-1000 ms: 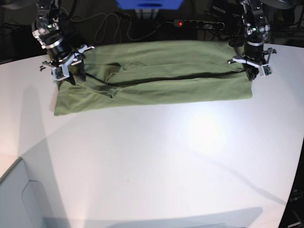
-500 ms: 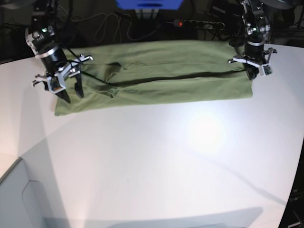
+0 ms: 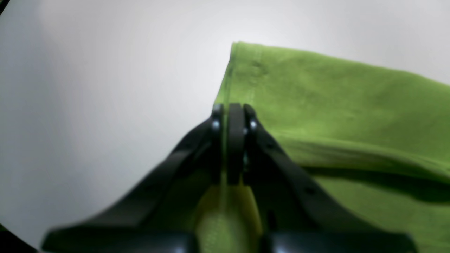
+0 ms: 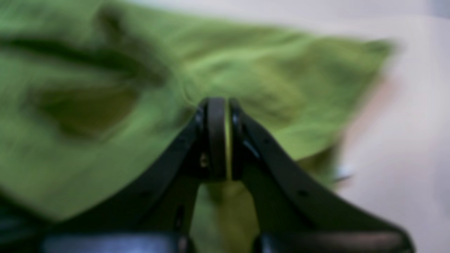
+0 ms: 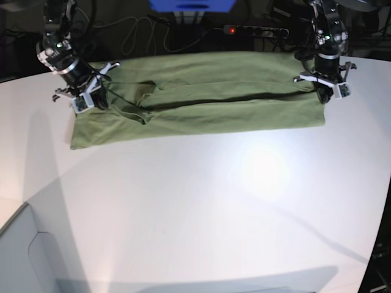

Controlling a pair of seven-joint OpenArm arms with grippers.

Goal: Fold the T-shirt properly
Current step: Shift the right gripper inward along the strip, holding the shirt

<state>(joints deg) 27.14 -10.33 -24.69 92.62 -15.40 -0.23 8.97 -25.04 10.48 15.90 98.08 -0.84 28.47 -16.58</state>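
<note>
Base view has the plain olive-green thin-fabric T-shirt (image 5: 195,97) lying long-folded on my white worktop (image 5: 214,213), both my jaws pinched together on its ends, so uneven lifting could drag the fold crooked.
</note>
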